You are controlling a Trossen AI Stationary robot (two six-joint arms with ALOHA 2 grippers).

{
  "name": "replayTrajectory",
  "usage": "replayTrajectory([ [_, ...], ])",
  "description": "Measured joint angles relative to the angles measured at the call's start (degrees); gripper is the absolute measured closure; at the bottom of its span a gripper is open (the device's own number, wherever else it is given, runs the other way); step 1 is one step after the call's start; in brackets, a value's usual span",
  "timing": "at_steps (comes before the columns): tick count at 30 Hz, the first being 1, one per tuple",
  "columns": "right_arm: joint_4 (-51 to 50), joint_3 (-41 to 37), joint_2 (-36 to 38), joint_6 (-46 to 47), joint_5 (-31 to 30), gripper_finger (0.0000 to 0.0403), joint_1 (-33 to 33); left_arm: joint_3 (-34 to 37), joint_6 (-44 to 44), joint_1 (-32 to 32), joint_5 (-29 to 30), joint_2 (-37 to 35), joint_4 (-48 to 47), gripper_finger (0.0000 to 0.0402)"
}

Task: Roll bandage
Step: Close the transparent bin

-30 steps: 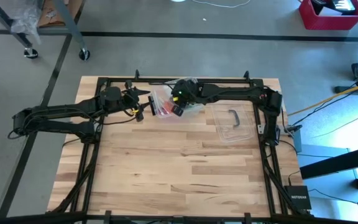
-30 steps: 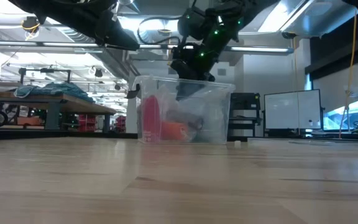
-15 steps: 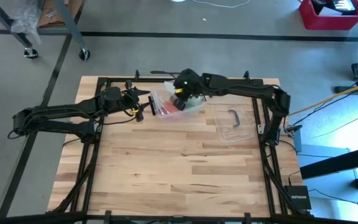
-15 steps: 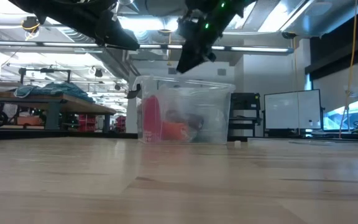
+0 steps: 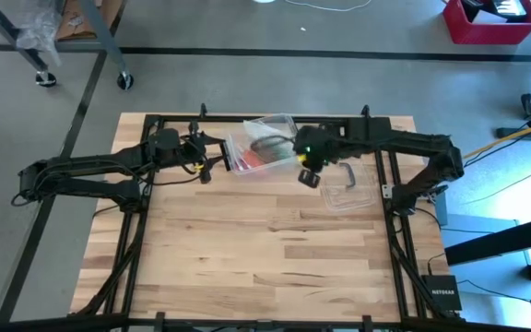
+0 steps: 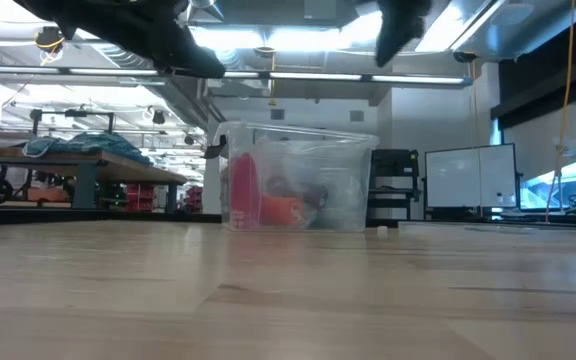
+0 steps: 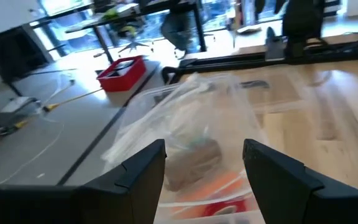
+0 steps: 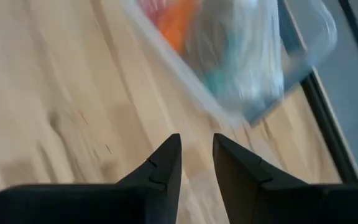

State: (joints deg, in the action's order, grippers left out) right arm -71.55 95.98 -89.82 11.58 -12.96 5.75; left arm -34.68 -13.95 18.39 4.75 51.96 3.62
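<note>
High view: bandage in the box, between two empty claws

We enter the items from the left side across to the right.

1. Left arm, dark, six-jointed. It lies low and stretched out along the far left part of the pale wooden table (image 5: 247, 258), forearm pointing toward the middle.

2. Left gripper (image 5: 208, 159). It is just beside the left wall of the box, higher than its rim and facing into it. The jaws stand wide with nothing between them. In its wrist view both fingers (image 7: 138, 174) frame the bag.

3. Clear rectangular plastic box (image 5: 261, 148), open-topped, at the far middle of the table. Inside is a crumpled clear plastic bag (image 7: 185, 118), with orange and red items under it.

4. Bandage (image 7: 194, 160). We take the dull brown lump inside the bag for it, bunched or rolled rather than laid out as a strip. We cannot tell its long axis. It lies straight ahead of the left claw and a little below it, and the bag and the box wall are in the way.

5. Right gripper (image 5: 307, 171). It hangs above the table just off the box's near right corner, between the box and the lid. The jaws are narrow, with bare wood showing in the slit, so it holds nothing. The arm runs back to the right edge, elbow raised.

6. Clear flat plastic lid with a black handle (image 5: 344, 175), resting on the table to the right of the box.

Judgement: both claws are close to the bandage. The left one faces it, while the right one stands off the box's corner. The bandage must first come out of the box and the bag.
</note>
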Motion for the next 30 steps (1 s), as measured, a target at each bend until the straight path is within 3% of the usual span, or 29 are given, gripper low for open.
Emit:
replayTrajectory([
  [5, -2.9, -6.2, 1.4, 4.2, -7.5, 0.0308, -2.0, 0.0, 0.7, -0.1, -0.6, 0.0, 0.0, 0.0194],
  [9, 2.6, -18.5, 4.1, 6.9, -7.3, 0.0308, -0.8, 0.0, 0.7, -0.9, -0.6, 0.0, -0.2, 0.0194],
  [12, 9.5, -28.6, 5.8, 9.9, -1.9, 0.0308, -0.4, 0.0, 0.7, -1.4, -0.6, 0.0, -0.4, 0.0194],
  [17, 23.1, -40.0, 5.0, 16.5, 12.6, 0.0308, -0.6, 0.0, 0.5, -1.6, -0.6, 0.0, -0.5, 0.0194],
  [19, 27.6, -43.4, 4.0, 19.6, 14.7, 0.0308, -0.5, 0.0, 0.6, -1.6, -0.6, 0.0, -0.5, 0.0194],
  [30, 32.3, -49.3, 2.4, 27.1, 6.3, 0.0308, -0.5, 0.0, 1.0, -1.6, -0.6, 0.0, -0.5, 0.0194],
])
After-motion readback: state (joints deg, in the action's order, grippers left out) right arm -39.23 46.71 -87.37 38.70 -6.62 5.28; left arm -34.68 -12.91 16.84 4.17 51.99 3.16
